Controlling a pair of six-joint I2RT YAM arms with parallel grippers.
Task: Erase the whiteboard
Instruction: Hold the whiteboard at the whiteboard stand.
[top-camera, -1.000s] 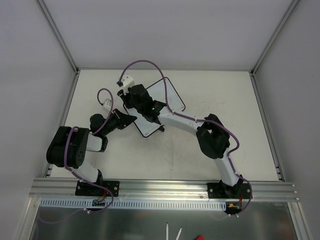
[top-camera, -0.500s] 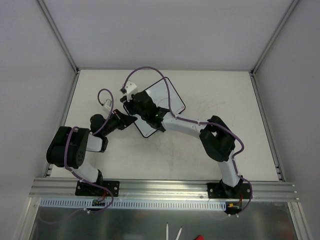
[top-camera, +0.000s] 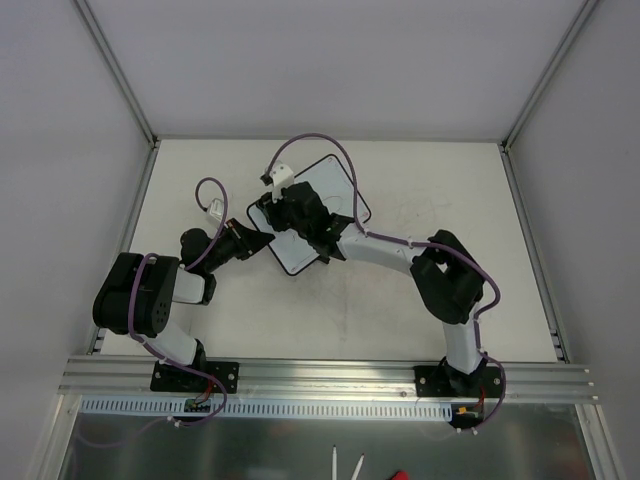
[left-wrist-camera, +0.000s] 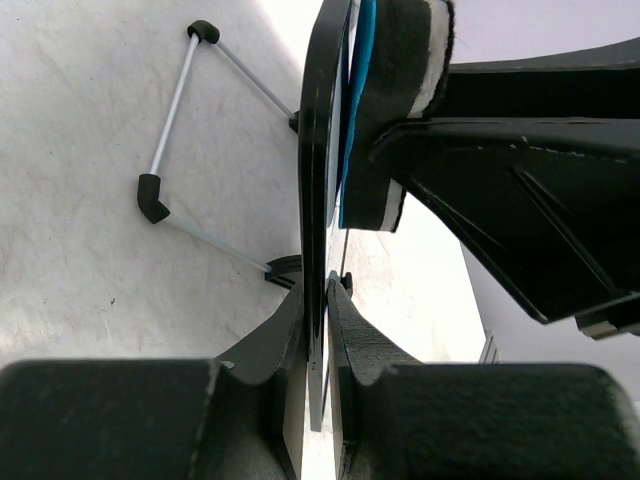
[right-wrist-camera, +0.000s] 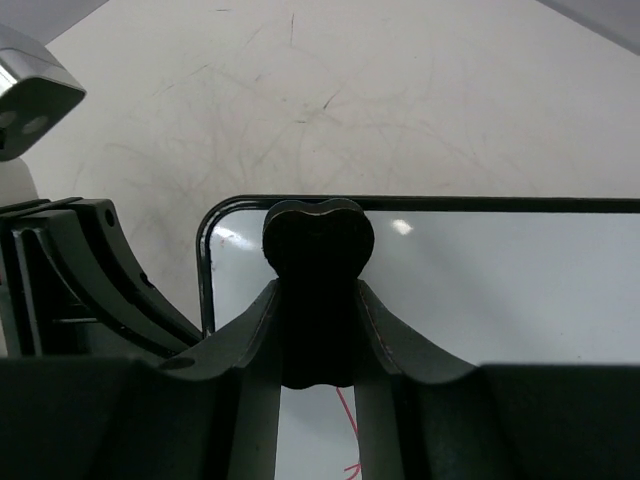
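The whiteboard (top-camera: 338, 190) lies slanted at the table's middle back, partly under both arms. My left gripper (top-camera: 262, 240) is shut on its left edge; the left wrist view shows the board edge-on (left-wrist-camera: 318, 180) clamped between my fingers (left-wrist-camera: 320, 285). My right gripper (top-camera: 292, 215) is shut on the black bone-shaped eraser (right-wrist-camera: 318, 240) and presses it on the board near its left corner (right-wrist-camera: 480, 290). Its blue and white pad (left-wrist-camera: 390, 110) lies flat against the board. A thin red mark (right-wrist-camera: 346, 410) shows just in front of the eraser.
The board's wire stand with two black feet (left-wrist-camera: 165, 125) sticks out behind it. Grey enclosure walls stand left, right and back. An aluminium rail (top-camera: 320, 375) runs along the near edge, with small white and red items (top-camera: 350, 466) below it.
My right gripper has slid the eraser to the right and slightly nearer across the board. The left arm and the board have stayed still.
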